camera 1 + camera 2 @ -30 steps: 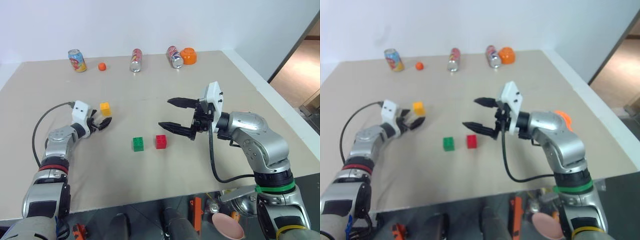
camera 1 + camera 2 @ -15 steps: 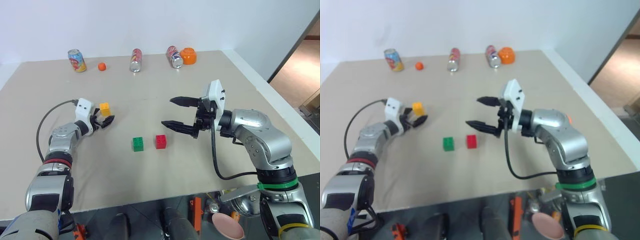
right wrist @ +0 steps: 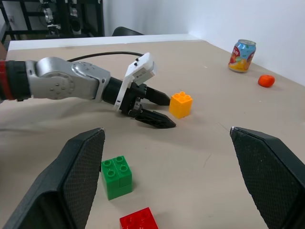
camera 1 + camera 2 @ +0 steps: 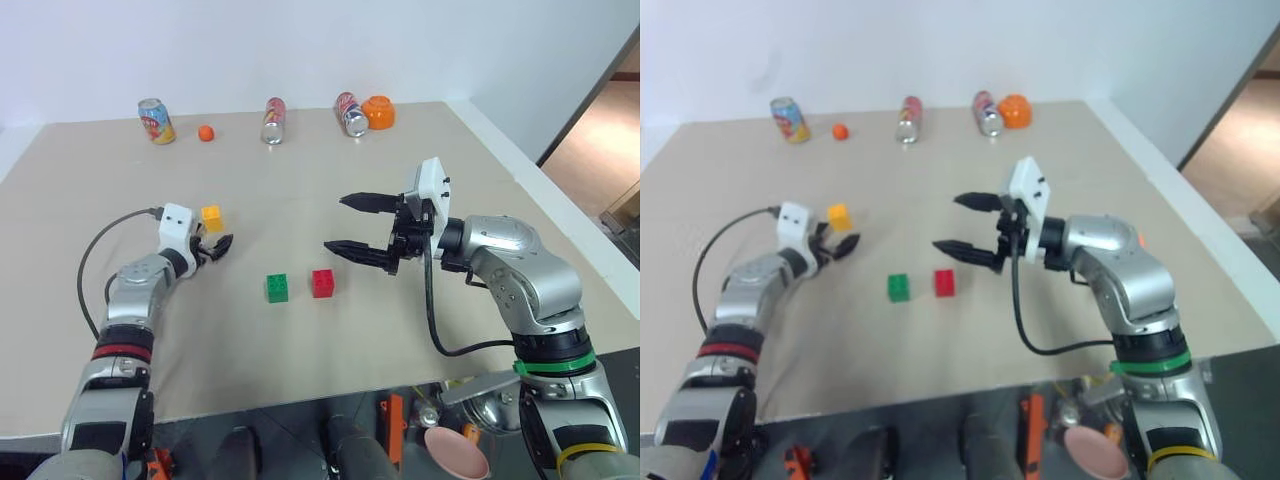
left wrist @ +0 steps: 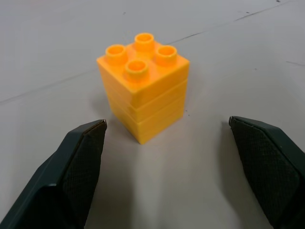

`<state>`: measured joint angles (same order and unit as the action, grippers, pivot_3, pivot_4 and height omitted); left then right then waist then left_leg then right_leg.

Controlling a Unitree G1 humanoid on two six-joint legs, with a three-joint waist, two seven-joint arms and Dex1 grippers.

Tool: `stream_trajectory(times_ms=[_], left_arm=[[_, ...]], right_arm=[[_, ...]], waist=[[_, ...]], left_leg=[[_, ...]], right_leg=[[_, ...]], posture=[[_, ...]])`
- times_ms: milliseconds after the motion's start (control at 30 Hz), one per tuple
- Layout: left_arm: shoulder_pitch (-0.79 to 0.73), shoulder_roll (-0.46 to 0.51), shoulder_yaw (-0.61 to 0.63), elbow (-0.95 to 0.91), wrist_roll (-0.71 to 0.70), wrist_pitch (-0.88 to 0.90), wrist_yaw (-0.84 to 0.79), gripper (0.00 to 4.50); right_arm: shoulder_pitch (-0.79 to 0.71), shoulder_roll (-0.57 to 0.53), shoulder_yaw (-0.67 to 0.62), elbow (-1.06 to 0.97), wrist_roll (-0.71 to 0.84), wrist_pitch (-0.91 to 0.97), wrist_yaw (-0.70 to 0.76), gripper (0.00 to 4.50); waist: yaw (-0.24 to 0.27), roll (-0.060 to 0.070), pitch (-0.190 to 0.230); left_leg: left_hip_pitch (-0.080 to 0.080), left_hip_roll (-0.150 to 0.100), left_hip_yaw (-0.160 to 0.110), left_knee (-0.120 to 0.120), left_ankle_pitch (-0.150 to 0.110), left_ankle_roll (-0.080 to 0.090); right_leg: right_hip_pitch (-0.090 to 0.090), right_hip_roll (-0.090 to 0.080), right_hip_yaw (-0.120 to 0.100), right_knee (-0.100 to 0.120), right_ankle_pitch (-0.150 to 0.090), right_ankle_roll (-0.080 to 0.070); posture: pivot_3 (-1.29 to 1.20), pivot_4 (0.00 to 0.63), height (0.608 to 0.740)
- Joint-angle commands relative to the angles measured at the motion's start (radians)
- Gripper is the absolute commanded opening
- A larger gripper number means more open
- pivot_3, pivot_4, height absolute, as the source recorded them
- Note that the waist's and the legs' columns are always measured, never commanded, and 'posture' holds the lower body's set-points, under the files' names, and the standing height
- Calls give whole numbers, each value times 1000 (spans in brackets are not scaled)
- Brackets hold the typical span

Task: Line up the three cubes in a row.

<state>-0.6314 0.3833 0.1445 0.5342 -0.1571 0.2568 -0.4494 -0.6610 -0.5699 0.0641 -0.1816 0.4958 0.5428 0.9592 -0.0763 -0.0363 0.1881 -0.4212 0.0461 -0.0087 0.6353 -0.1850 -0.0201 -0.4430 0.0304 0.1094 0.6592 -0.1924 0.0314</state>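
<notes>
The left gripper (image 4: 213, 245) lies low over the bench (image 4: 300, 180), forearm stretched forward, jaws spread wide with the yellow cube (image 5: 143, 98) standing upright just ahead of them, untouched by either finger. The right gripper (image 4: 348, 222) hangs above the bench, its arm bent at the elbow and wrist turned so the jaws point leftward, spread wide and empty. The green cube (image 4: 277, 288) and red cube (image 4: 322, 283) sit side by side, near each other, below the right gripper and well apart from the yellow one.
</notes>
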Motion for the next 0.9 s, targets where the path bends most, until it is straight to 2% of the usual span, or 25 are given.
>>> stream_trajectory(times_ms=[33, 433, 900], left_arm=[[-8, -22, 17, -111, 8, 82, 112, 4270], [-49, -106, 41, -185, 6, 243, 330, 4270], [-97, -173, 23, -189, 0, 299, 397, 4270]], right_arm=[[-31, 7, -8, -6, 2, -22, 9, 4353], [-37, 11, -10, 5, -6, -29, 18, 4353], [-28, 8, -12, -3, -11, -32, 13, 4353]], waist=[[0, 0, 0], [-1, 0, 0], [-1, 0, 0]], left_leg=[[0, 0, 0, 0, 0, 0], [0, 0, 0, 0, 0, 0], [0, -1, 0, 0, 0, 0]], right_leg=[[0, 0, 0, 0, 0, 0], [0, 0, 0, 0, 0, 1], [0, 0, 0, 0, 0, 1]], posture=[[0, 150, 740], [0, 150, 740], [0, 150, 740]])
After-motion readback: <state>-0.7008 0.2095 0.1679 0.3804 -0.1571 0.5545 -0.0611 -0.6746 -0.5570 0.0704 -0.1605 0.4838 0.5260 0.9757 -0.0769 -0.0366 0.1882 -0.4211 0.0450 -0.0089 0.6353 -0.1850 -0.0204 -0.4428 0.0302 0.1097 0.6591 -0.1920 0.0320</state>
